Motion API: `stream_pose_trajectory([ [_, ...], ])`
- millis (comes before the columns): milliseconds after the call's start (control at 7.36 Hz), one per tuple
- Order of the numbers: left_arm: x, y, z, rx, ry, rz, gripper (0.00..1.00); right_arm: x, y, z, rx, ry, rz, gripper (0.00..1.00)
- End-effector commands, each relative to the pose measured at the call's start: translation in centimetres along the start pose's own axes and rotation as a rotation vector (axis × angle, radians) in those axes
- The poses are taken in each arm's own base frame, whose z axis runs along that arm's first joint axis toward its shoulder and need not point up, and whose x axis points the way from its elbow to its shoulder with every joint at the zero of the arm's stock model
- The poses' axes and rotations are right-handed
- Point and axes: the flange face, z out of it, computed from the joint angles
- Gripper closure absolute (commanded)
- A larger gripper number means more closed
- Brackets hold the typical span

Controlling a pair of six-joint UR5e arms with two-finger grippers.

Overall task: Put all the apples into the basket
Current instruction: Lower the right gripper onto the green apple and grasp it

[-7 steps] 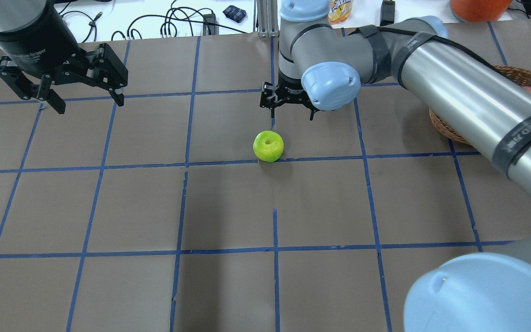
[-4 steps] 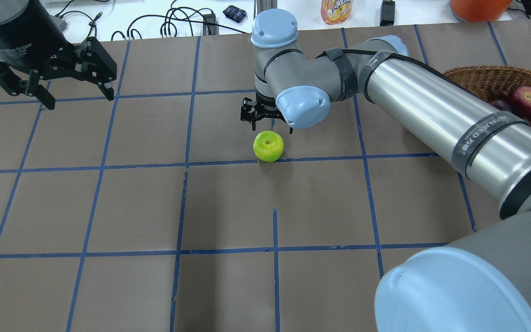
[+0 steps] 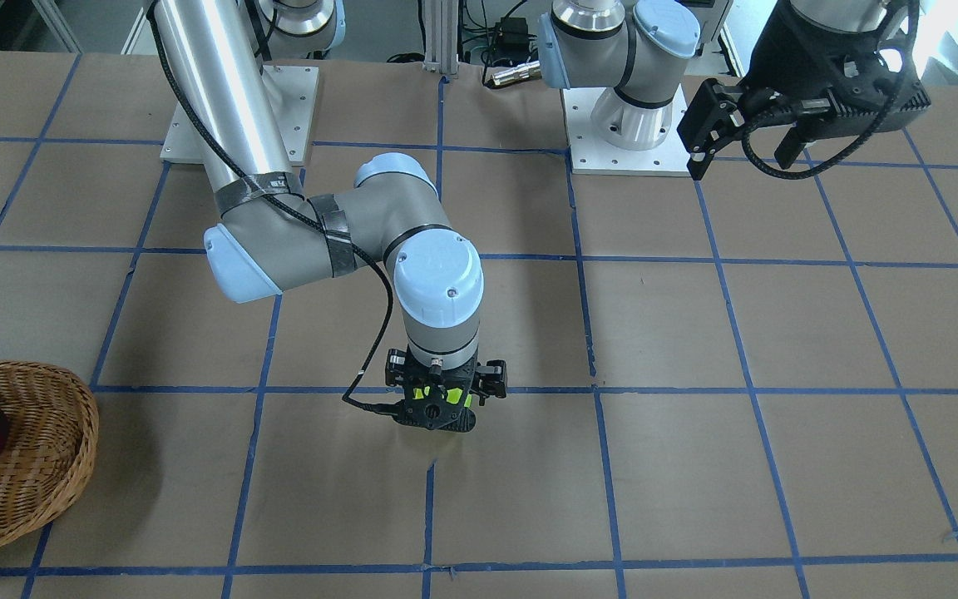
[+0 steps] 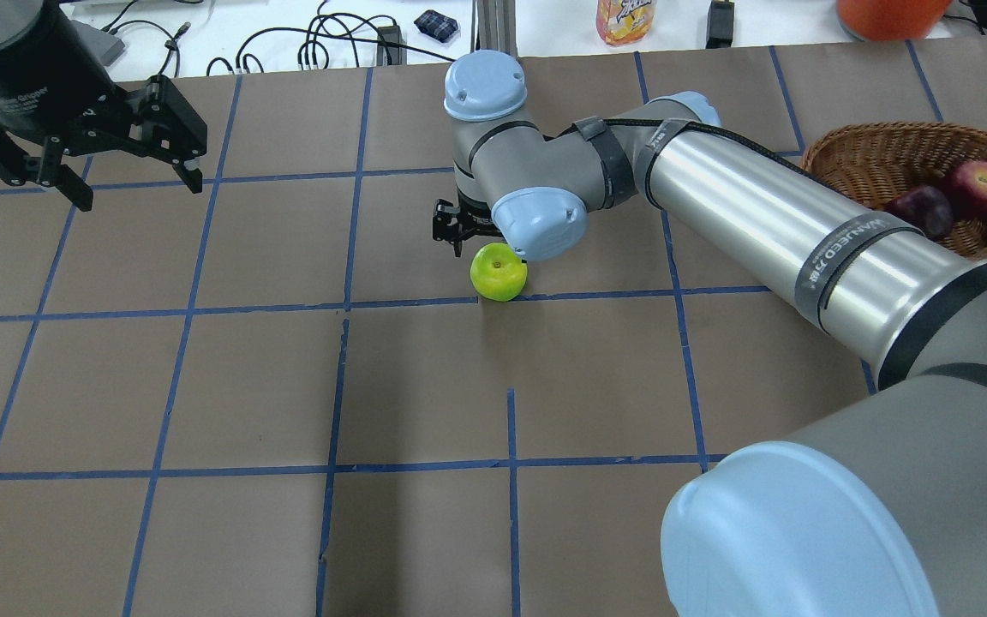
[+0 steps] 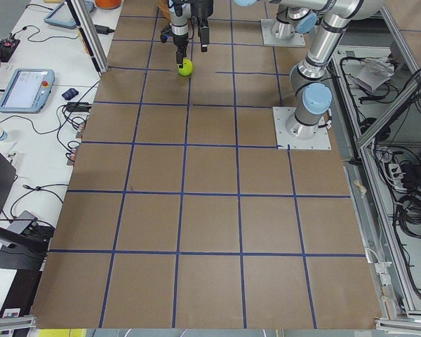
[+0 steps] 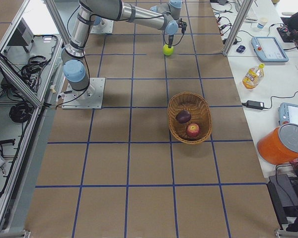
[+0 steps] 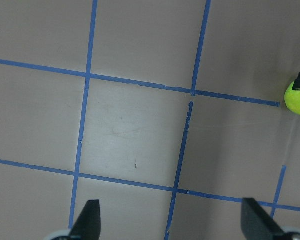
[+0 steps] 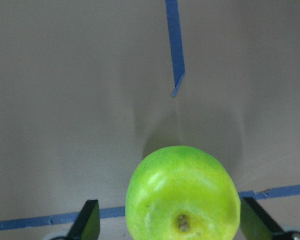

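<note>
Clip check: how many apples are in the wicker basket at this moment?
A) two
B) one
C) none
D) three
A: the red apple and the dark maroon apple lie in the basket, while the green apple sits out on the table with the open right claw over it.

The green apple (image 4: 499,272) has a smooth, glossy skin, as do the red apple (image 4: 980,182) and the maroon apple (image 4: 919,211) — the basket (image 4: 870,150) is rough brown woven wicker. The table (image 4: 425,386) is covered in matt brown paper lined with blue tape (image 4: 408,303), and the right arm (image 4: 742,214) is a shiny bare-metal tube with smooth pale-blue plastic caps.
</note>
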Motion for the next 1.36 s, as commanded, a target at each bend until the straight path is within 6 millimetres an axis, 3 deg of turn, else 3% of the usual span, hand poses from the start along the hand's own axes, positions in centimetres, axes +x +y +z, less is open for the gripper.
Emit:
stream_pose_trajectory([
  [0, -0.5, -1.6, -0.7, 0.085, 0.022, -0.016, 0.0, 0.1, -0.1, 2.3, -0.025, 0.021, 0.003, 0.0],
  [136, -0.1, -1.6, 0.3, 0.061, 0.013, -0.019, 0.0, 0.1, -0.1, 2.4, -0.027, 0.022, 0.003, 0.0],
  [272, -0.1, -0.5, 0.1, 0.044, 0.007, -0.014, 0.0, 0.1, 0.0, 2.5, -0.029, 0.023, 0.003, 0.0],
  [408, -0.1, -0.4, 0.0, 0.05, 0.006, -0.014, 0.0, 0.1, 0.0, 2.9, -0.034, 0.028, 0.004, 0.0],
  [951, -0.2, -0.3, -0.2, 0.051, 0.003, -0.014, 0.0, -0.3, 0.0, 1.2, -0.012, 0.026, 0.0, 0.0],
  [1223, -0.2, -0.3, -0.2, 0.051, 0.003, -0.014, 0.0, -0.2, 0.2, 1.7, -0.011, 0.039, 0.0, 0.0],
])
